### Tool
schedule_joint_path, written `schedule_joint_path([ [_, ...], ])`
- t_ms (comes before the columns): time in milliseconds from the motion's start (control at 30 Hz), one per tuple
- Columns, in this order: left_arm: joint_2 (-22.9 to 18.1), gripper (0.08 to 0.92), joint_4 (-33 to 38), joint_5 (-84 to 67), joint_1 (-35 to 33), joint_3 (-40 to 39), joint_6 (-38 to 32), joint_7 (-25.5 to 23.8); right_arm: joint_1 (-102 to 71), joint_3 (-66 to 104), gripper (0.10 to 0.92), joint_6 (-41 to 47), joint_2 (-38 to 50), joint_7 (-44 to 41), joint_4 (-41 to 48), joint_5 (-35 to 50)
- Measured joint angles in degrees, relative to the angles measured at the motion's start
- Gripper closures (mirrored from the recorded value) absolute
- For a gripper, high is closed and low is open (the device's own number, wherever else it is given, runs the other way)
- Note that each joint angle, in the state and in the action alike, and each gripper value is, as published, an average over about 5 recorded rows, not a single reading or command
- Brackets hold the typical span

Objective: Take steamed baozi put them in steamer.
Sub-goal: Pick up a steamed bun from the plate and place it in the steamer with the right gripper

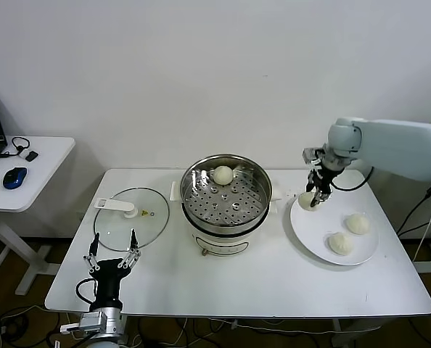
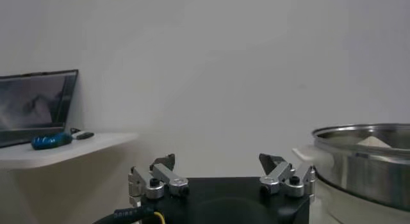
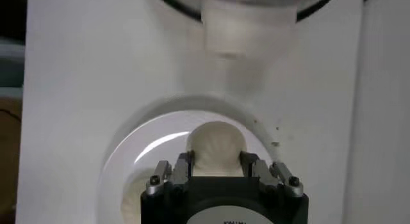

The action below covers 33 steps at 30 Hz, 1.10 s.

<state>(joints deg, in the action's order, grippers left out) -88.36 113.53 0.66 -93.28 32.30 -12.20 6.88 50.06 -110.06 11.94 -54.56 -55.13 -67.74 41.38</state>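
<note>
The right gripper [image 1: 316,196] was up above the white plate [image 1: 317,233], fingers closed around a baozi [image 3: 216,145]. One bun [image 1: 223,174] already sat in the steamer [image 1: 226,200]. I'd squeeze gently, carry the baozi to the steamer. The left gripper [image 1: 112,251] idled, fingers spread, near the glass lid [image 1: 130,219].

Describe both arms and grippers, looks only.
Right arm: pale blue-white smooth shell, black cable at the wrist. Right gripper: small, black, with silver finger links. Left gripper: black body, silver linkage fingers with dark tips, black cable looping off it.
</note>
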Motion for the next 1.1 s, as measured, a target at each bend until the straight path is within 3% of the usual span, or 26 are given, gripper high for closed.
schedule_joint_path([
  [433, 0.23, 0.177, 0.74, -0.09, -0.17, -1.0, 0.05, -0.03, 9.7, -0.11, 0.505, 2.57, -7.14, 0.97, -5.42, 9.9],
  [1100, 0.4, 0.177, 1.43, -0.15, -0.46, -1.01, 0.14, -0.18, 0.38, 7.06, 0.508, 6.74, -23.45, 5.22, 1.75, 15.49],
])
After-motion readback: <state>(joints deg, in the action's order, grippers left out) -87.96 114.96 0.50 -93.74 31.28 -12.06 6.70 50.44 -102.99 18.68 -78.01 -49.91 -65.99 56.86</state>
